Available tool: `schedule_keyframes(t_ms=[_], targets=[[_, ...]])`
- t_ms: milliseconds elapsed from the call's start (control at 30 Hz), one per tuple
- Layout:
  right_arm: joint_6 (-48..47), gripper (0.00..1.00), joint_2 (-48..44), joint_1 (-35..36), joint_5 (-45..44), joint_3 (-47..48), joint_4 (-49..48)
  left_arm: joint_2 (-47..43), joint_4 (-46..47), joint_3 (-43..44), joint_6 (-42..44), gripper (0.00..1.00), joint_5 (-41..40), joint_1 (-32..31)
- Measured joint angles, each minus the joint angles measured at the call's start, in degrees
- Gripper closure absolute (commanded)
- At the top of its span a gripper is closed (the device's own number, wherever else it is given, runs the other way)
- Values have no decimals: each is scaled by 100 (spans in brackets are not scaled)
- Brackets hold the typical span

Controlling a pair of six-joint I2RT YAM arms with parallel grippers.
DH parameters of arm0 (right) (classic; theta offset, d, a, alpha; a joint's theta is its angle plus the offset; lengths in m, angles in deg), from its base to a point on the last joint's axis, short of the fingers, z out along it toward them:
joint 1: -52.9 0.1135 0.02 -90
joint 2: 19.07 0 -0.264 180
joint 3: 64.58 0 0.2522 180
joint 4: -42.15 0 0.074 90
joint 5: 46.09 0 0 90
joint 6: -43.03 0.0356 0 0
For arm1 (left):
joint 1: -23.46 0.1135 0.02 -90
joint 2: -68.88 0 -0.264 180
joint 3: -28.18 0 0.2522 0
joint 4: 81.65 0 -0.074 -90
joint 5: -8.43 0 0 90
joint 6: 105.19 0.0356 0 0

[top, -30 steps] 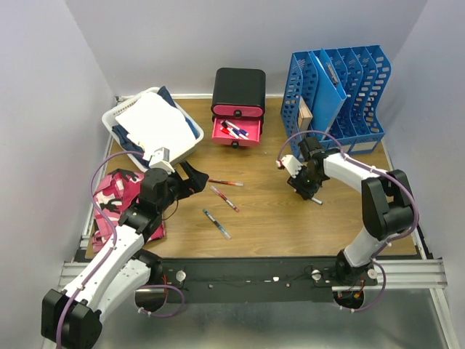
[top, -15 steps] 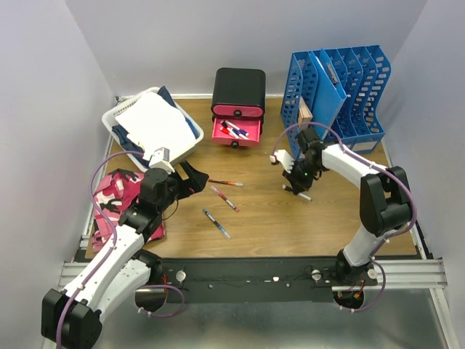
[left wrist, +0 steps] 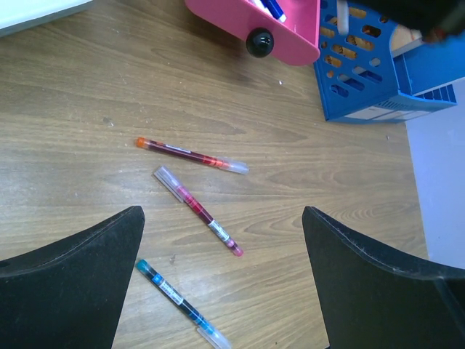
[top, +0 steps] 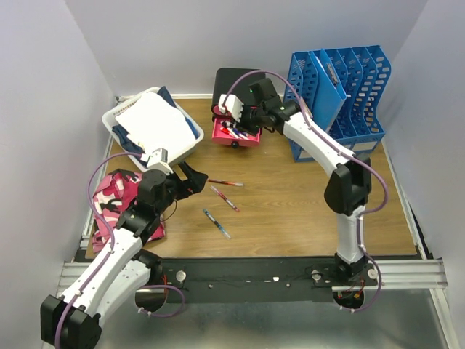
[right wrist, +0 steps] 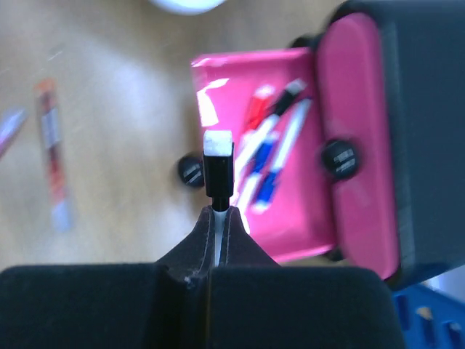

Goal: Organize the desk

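The wood-grain desk (top: 290, 211) holds three loose pens: a red one (top: 226, 182), a magenta one (top: 224, 198) and a blue one (top: 216, 224). My left gripper (top: 197, 180) is open and empty, hovering just left of them; in the left wrist view (left wrist: 221, 218) the red (left wrist: 190, 155), magenta (left wrist: 197, 211) and blue (left wrist: 178, 302) pens lie between and ahead of its fingers. My right gripper (top: 247, 122) is shut on a white pen with a black cap (right wrist: 218, 171), held over the open pink drawer (right wrist: 290, 218), which has several pens (right wrist: 272, 160) inside.
The black drawer unit (top: 240, 87) stands at the back centre. A blue file organizer (top: 338, 94) is at the back right, a white basket of papers (top: 152, 123) at the back left, and a pink patterned pouch (top: 116, 200) at the left edge.
My right arm has swung from the desk's right-centre up and left to the open pink drawer, carrying the pen. The left arm has not moved.
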Motion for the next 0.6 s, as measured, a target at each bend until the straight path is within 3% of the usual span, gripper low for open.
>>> schedule_keyframes(t_ms=[67,200,300,533,567,600], targets=[[138,96,428,33,-264,544,-201,-35,-15,0,-2,1,0,0],[243,64,898,42,-717,920,-575,-70,-50,-2,-9,1,0,4],[361,51,1178,39,-1038,1067,-708,-87,-87,-2,-7,1,-7,4],[597,53,1209,44,-1045,1108,-669,-125,-186,-2,-4,1,-26,4],[590,56,1182,44,-870,1108,-629,-125,-188,-2,-4,1,-26,4],[586,68,1163,42,-778,1108,-601,-122,-188,-2,-4,1,-26,4]])
